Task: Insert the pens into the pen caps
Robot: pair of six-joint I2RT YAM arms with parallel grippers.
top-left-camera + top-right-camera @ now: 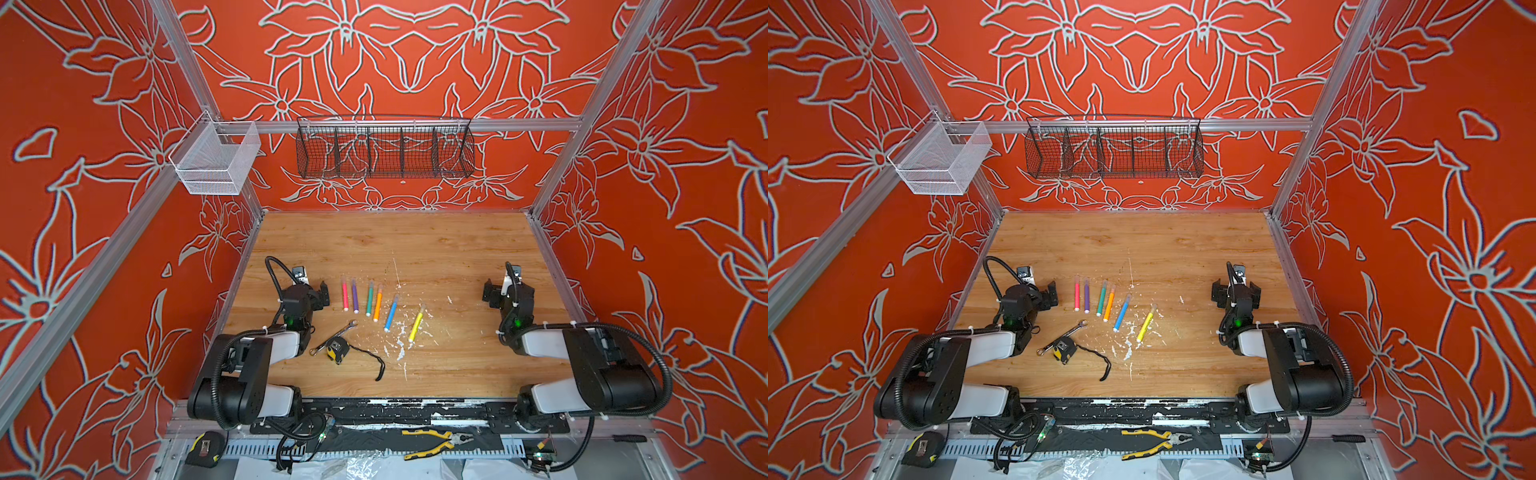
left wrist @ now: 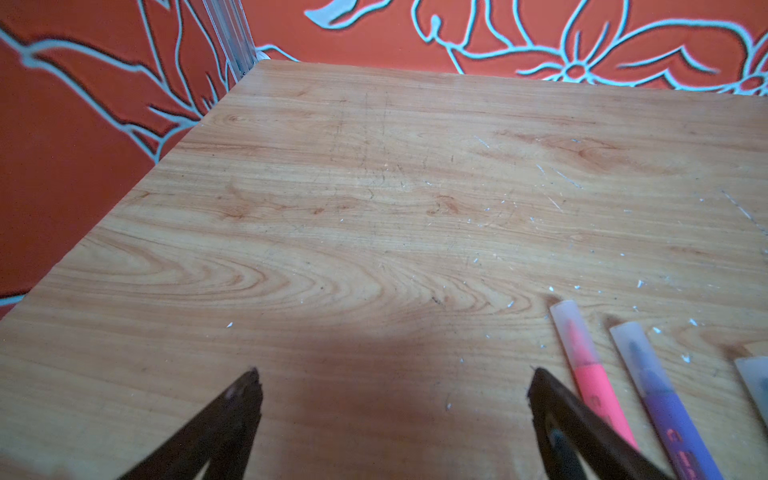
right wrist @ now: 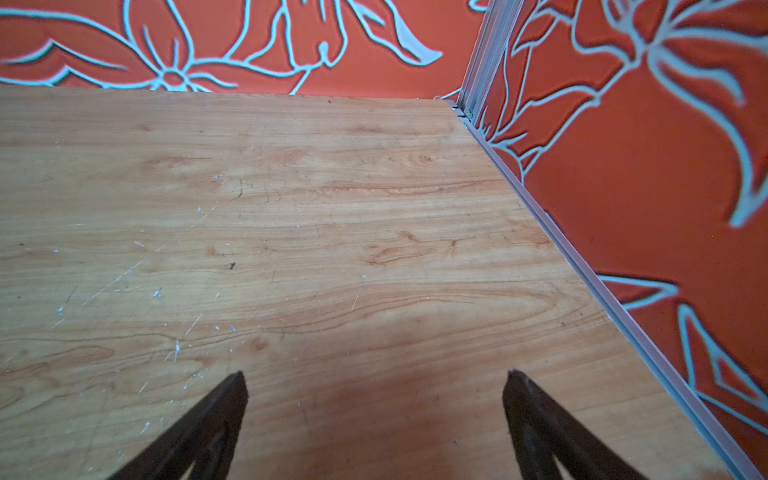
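Wrapping up, by the look of it. Shows the left gripper [image 2: 395,376] at the left side of the wooden table [image 1: 415,249], jaws spread wide, holding nothing. Just beside it, catches a loose fan of pens [image 1: 1122,314] lying flat on the boards: pink pen [image 1: 345,296], purple pen [image 1: 355,297], teal green pen [image 1: 370,300], orange pen [image 1: 377,306], blue pen [image 1: 391,314], yellow pen [image 1: 416,325]. Picks out, in the left wrist view, one frosted pen cap [image 2: 567,322] seated over the pink tip and a second pen cap [image 2: 631,345] over the purple. Reads, in both top views, the same pale sleeve on the far end of each other pen, though only faintly. Finds no loose cap and no bare tip anywhere on the wood. Takes in a wrench [image 1: 334,336] and a tape measure [image 1: 336,350] lying nearer the front edge. Ends at the right with the right gripper [image 3: 377,376], well apart from the pens, likewise spread wide and empty. Judges all six pairings made, with nothing plainly left to do.
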